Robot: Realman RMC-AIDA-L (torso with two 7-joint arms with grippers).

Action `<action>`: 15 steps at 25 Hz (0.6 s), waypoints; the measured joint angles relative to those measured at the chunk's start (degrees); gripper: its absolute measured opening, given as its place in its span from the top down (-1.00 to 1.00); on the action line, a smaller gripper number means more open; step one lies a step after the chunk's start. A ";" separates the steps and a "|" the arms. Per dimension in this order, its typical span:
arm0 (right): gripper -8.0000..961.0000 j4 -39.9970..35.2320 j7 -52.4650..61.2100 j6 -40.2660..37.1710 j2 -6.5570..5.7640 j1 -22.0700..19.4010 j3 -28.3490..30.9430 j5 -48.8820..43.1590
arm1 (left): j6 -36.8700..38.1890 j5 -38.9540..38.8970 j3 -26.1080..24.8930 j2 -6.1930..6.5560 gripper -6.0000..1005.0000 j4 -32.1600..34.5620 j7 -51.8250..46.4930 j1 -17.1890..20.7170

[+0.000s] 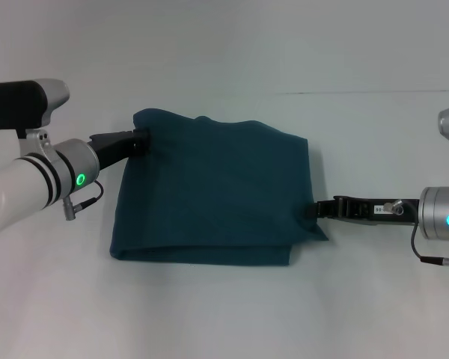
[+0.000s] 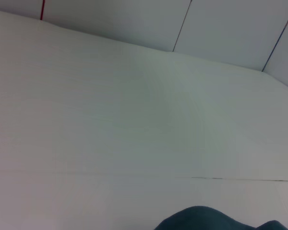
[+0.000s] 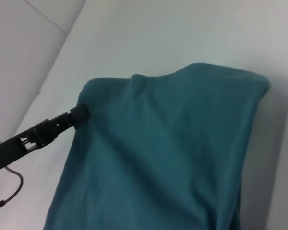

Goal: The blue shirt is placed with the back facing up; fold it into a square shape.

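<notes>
The blue shirt lies on the white table as a rough, partly folded rectangle with a doubled layer along its near edge. My left gripper is at the shirt's far left corner, shut on the fabric, which bunches up there. The right wrist view shows that same left gripper pinching the shirt. My right gripper reaches in low from the right and is closing on the shirt's right edge near the front corner. In the left wrist view only a small hump of the shirt shows.
The white table spreads wide on all sides of the shirt. A thin seam runs across it at the back right. Pale wall panels rise behind the table.
</notes>
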 joint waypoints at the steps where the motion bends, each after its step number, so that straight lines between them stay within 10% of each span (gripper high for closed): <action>1: 0.66 0.01 -0.01 -0.28 0.00 -0.02 0.00 0.00 | 0.00 0.00 0.00 0.00 0.95 0.00 0.00 0.00; 15: 0.94 -0.63 -0.53 -4.66 -1.59 -2.15 0.12 3.55 | 0.00 0.00 0.00 0.00 0.94 -0.03 0.00 0.06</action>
